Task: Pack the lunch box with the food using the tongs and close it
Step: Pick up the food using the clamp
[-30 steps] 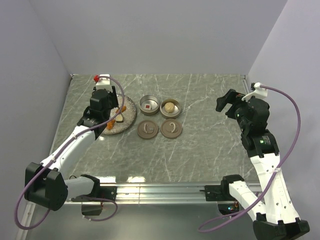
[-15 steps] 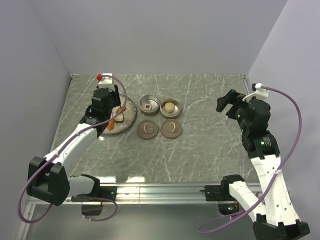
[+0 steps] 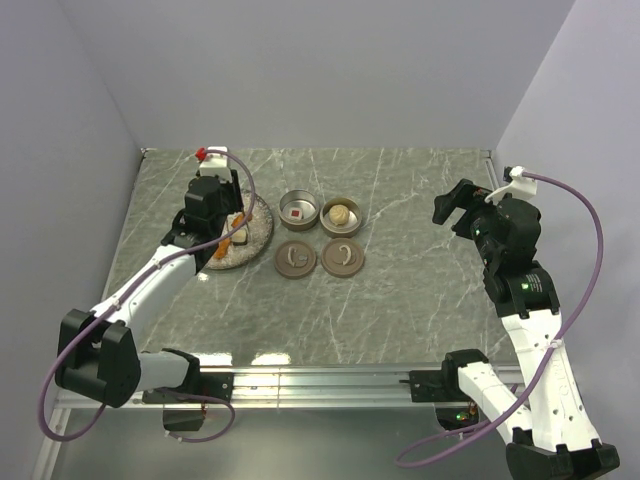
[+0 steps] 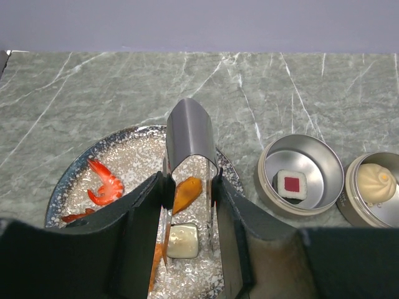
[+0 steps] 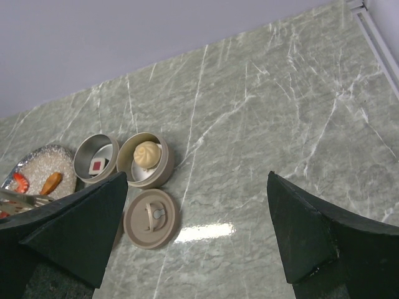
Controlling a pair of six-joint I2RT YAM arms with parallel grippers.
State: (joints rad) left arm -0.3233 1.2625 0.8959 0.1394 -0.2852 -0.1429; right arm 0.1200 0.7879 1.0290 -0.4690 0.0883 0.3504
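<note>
Two thin arms of the tongs (image 4: 190,134), clenched in the left jaws, hung over the speckled plate (image 4: 134,146). Between them lay an orange piece (image 4: 187,193) of the food and, nearer the tips, a cream-white piece (image 4: 182,241); a red shrimp (image 4: 105,182) sat off to one side. To pick cleanly, I judged the tips should settle low on either side of one piece only, then squeeze gently so it did not squirt out. The open tin (image 4: 302,148) beside the plate held a red-and-white square, its neighbour held a bun (image 4: 376,182), and both lids (image 3: 296,259) lay on the counter (image 3: 400,280) in front. The right jaws stood released and spread wide, holding nothing, well apart on the right. Against the frame a second before, the left wrist had edged slightly toward the plate's far side; the right arm, tins and lids sat unchanged.
</note>
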